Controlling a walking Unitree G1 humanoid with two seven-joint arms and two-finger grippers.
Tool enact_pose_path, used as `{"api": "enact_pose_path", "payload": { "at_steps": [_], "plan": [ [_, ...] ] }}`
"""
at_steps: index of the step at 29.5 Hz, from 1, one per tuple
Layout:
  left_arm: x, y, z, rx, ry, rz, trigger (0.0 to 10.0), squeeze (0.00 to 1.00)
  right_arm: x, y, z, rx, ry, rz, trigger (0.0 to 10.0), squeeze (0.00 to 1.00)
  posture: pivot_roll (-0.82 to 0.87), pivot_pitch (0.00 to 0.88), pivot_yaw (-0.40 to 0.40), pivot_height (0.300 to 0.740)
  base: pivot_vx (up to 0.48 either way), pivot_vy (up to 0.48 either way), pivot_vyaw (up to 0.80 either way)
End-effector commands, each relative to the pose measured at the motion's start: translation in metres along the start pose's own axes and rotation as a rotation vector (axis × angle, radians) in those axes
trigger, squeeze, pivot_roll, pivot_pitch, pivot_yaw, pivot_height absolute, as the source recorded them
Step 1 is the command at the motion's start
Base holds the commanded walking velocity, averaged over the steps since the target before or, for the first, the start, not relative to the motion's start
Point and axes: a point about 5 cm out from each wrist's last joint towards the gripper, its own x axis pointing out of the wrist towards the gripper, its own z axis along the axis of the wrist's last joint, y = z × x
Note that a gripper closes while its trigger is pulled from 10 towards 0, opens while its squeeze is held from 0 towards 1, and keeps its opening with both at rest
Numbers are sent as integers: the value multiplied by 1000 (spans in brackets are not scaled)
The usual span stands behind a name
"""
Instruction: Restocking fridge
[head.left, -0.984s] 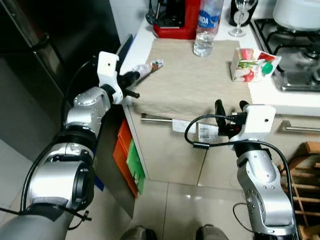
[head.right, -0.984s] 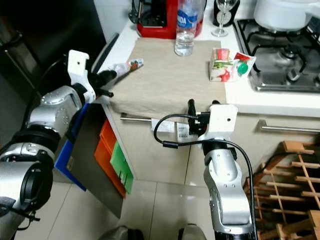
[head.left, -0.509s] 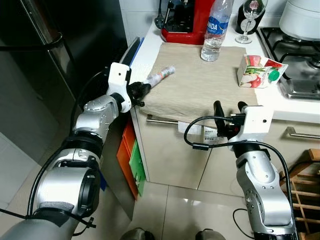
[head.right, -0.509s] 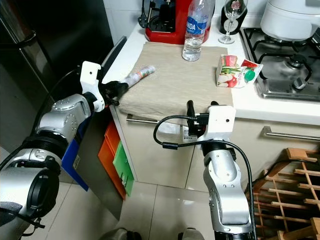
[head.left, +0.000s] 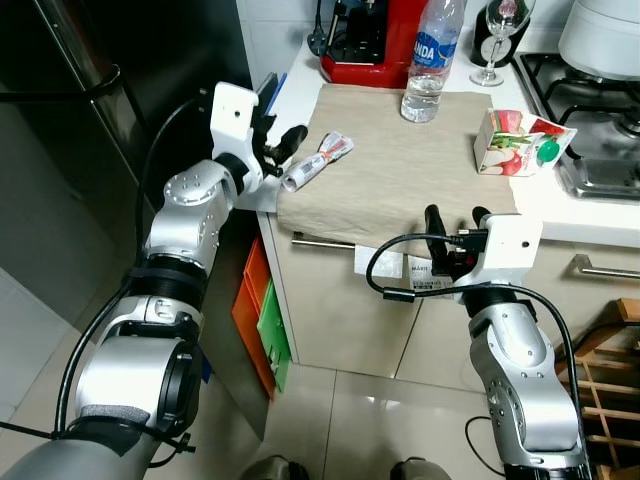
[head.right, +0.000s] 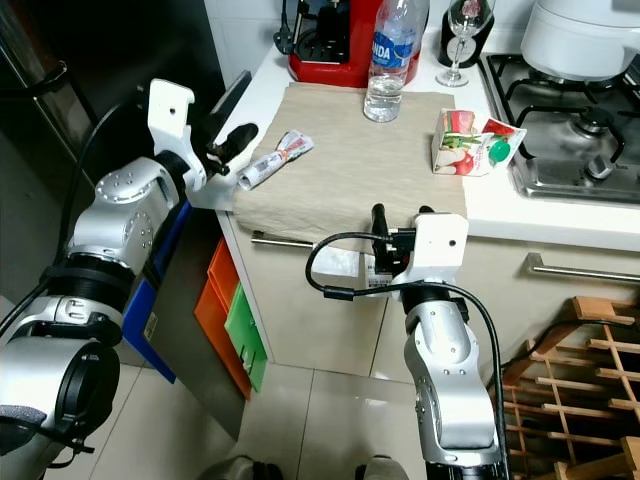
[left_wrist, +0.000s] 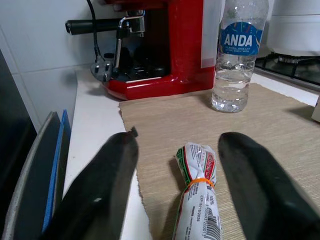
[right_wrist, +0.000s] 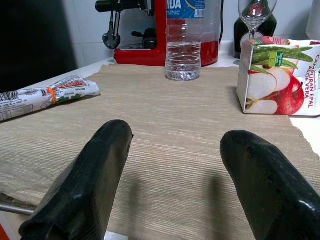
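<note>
We see even, soft indoor light and sharp head views; the upper left stays dark. In the wrist views the black tool fingers blur up close, casting faint shadows on the beige woven mat.

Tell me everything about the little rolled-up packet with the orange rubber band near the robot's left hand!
The rolled-up white plastic packet has red and green print and a barcode, and an orange rubber band cinches its middle. It lies flat on the beige woven mat, near the mat's left edge. The open left gripper hovers above and just short of the packet without clamping it. Nothing else touches it.
</note>
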Motion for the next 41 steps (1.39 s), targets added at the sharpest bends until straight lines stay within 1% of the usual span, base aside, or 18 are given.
{"api": "enact_pose_path", "payload": {
  "at_steps": [1, 3, 5, 6, 7, 8, 10, 14, 18, 24, 27, 31, 32, 33, 35, 36, 40, 41],
  "plan": [
    [-3, 7, 9, 11, 3, -3, 10000, 1000, -3, 0, 2, 24, -12, -1, 10000, 0, -159, 33, 109, 740, 0, 0, 0],
    [-2, 8, 12, 10, 0, -6, 10000, 1000, -4, 0, 1, 25, -10, -2, 10000, 0, -159, 33, 109, 740, 0, 0, 0],
    [2, 6, 16, 25, 45, -71, 10000, 1000, -4, 5, 4, 46, -16, 11, 10000, 0, -159, 49, 122, 740, 0, 0, 0],
    [2, 6, 16, 25, 45, -71, 10000, 1000, -4, 5, 4, 46, -16, 11, 10000, 0, -159, 49, 122, 740, 0, 0, 0],
    [6, 5, 15, 32, 117, -137, 10000, 1000, -2, 10, 11, 63, -37, 47, 10000, 0, -162, 54, 130, 740, 0, 0, 0],
    [6, 5, 15, 32, 117, -137, 10000, 1000, -2, 10, 11, 63, -37, 47, 10000, 0, -162, 54, 130, 740, 0, 0, 0],
    [7, 4, 14, 26, 169, -179, 10000, 1000, -1, 12, 18, 66, -56, 69, 10000, 0, -166, 59, 136, 740, 0, 0, 0],
    [9, 2, 13, 21, 201, -205, 10000, 1000, -3, 11, 23, 64, -71, 82, 10000, 0, -166, 63, 138, 740, 0, 0, 0],
    [14, -4, 11, -1, 251, -271, 10000, 1000, -8, 22, 30, 67, -97, 212, 10000, 0, -169, 69, 145, 740, 0, 0, 0],
    [19, -5, 10, 8, 280, -265, 10000, 1000, -14, 29, 29, 64, -87, 239, 10000, 0, -171, 76, 157, 740, 0, 0, 0],
    [20, 0, 12, 37, 270, -217, 10000, 1000, -19, 32, 27, 74, -72, 244, 10000, 0, -177, 83, 163, 740, 0, 0, 0],
    [22, -1, 11, 41, 278, -216, 10000, 1000, -25, 35, 26, 81, -59, 246, 10000, 0, -191, 105, 168, 740, 0, 0, 0],
    [22, -1, 9, 50, 285, -210, 10000, 47, -26, 35, 26, 83, -57, 247, 10000, 0, -191, 105, 168, 740, 0, 0, 0],
    [22, 0, 7, 61, 294, -198, 10000, 0, -29, 36, 26, 83, -55, 250, 10000, 0, -199, 119, 170, 740, 0, 0, 0],
    [22, 1, 6, 70, 301, -184, 10000, 0, -33, 37, 27, 83, -54, 254, 10000, 0, -207, 131, 170, 740, 0, 0, 0],
    [21, 4, 5, 74, 303, -159, 10000, 0, -39, 39, 28, 74, -47, 265, 10000, 0, -218, 147, 169, 740, 0, 0, 0],
    [22, 8, 9, 65, 285, -116, 10000, 0, -51, 36, 27, 67, -27, 263, 10000, 0, -235, 174, 169, 740, 0, 0, 0],
    [22, 8, 9, 65, 285, -116, 10000, 0, -51, 36, 27, 67, -27, 263, 10000, 0, -235, 174, 169, 740, 0, 0, 0]
  ]
}}
